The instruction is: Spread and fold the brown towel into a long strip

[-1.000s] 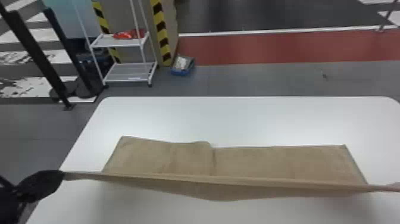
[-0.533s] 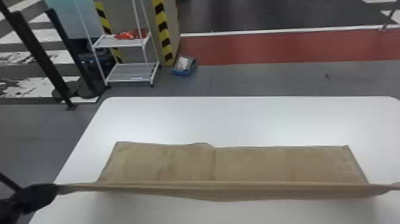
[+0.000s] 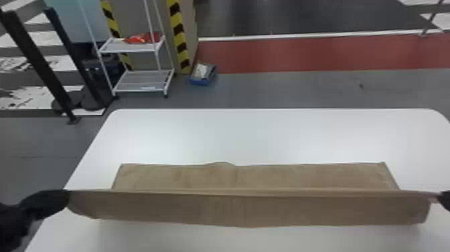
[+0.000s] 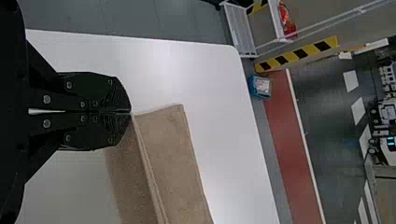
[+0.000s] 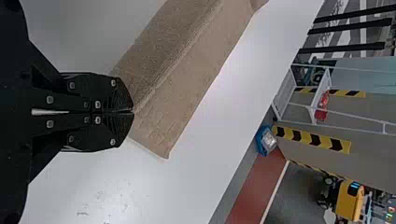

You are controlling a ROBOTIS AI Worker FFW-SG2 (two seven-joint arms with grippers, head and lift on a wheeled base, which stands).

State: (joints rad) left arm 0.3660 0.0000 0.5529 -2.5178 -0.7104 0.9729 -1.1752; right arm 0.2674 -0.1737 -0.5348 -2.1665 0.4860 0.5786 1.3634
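Across the near part of the white table (image 3: pixel 268 134), your brown towel (image 3: pixel 254 209) is stretched L to R, w/ one long edge pulled straight btwn both grippers. Your L gripper (image 3: pixel 68 198) is clenched on the towel at that edge's L end; your R gripper (image 3: pixel 443 199) has the R end pinched. L wrist view: your L gripper's (image 4: pixel 131 113) fingertips meet right at the cloth. R wrist view: same deal, your R gripper (image 5: pixel 133 112) is clamped tight w/ towel at its tips.

Below the held edge, a long panel hangs on your side (can't tell if its bottom touches the table). Behind that edge, the rest of the towel lies flat on the tabletop as a wide band, w/ a small bump along its far edge, L of ctr.

Past the table you've got a white cart (image 3: pixel 144 81) w/ a red item (image 3: pixel 142 38) on its upper shelf, a blue box (image 3: pixel 202 80) on the floor just beside it, & black posts (image 3: pixel 38 63) far L.
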